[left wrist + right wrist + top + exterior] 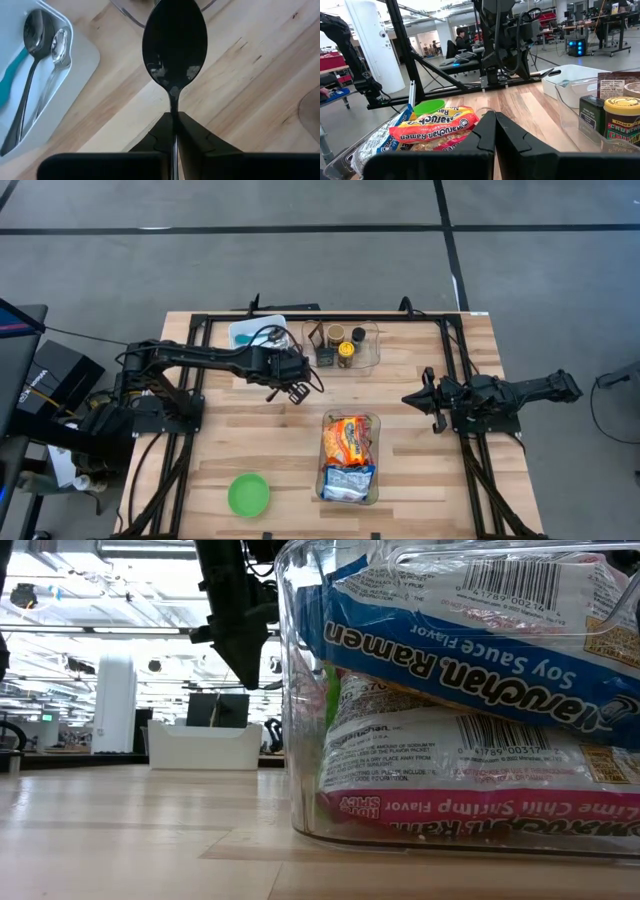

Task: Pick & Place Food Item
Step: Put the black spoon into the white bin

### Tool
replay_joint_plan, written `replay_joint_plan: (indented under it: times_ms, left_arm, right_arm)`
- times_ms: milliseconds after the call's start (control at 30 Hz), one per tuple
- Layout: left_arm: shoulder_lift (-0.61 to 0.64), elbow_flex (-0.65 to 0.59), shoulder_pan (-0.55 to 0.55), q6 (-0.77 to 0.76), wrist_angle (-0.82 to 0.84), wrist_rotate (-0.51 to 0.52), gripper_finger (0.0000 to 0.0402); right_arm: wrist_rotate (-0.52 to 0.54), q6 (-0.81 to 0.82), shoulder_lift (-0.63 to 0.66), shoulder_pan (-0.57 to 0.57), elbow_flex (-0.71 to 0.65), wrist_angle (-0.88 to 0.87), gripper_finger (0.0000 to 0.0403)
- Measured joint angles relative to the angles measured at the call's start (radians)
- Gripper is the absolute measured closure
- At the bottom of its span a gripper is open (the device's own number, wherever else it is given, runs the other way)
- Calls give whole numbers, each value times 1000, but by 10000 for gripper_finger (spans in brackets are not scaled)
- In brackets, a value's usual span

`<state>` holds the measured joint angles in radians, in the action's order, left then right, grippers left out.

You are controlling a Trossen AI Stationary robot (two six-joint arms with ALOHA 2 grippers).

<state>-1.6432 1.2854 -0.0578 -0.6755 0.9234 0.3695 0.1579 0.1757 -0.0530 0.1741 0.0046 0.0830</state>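
Observation:
My left gripper (pixel 174 116) is shut on a dark metal spoon (pixel 175 45) and hangs over the bare wood between the white cutlery tray (pixel 255 332) and the clear bin of jars (pixel 345 345). In the high view it (pixel 297 388) stands left of the table's middle. Several ramen packets (pixel 347 442) lie stacked in a clear bin (pixel 374 480) nearer the front; the low view shows them (pixel 470 650) close up. My right gripper (pixel 415 398) waits shut at the table's right side, level, pointing toward the ramen (pixel 435 127). My left gripper pinches the spoon's handle (pixel 174 102) between its two fingers, just behind the bowl. The fingers lie along the handle and come slanting down from the table's left. The spoon's bowl sticks out past the fingertips, clear of the table.
Two more spoons (pixel 40 60) lie in the white tray. A green bowl (pixel 249 494) sits near the front left. Jars (pixel 620 117) stand in the far clear bin. A black frame (pixel 200 330) runs along the table's edges. Bare wood (pixel 260 430) lies between bowl, bins and tray.

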Motion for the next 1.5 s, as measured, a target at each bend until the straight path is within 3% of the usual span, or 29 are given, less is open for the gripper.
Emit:
replay_joint_plan:
  times_ms: [433, 733, 1233, 1500]
  left_arm:
    - [118, 1, -86, 241, 33, -19, 397]
    - [195, 1, -239, 432, 65, -24, 396]
    - [198, -1, -507, 706, 48, -146, 395]
    - [198, -115, -617, 775, -66, -207, 395]
  right_arm:
    - [0, 0, 0, 0, 0, 0, 403]
    - [0, 0, 0, 0, 0, 0, 403]
    - [0, 0, 0, 0, 0, 0, 403]
    - [0, 0, 0, 0, 0, 0, 403]
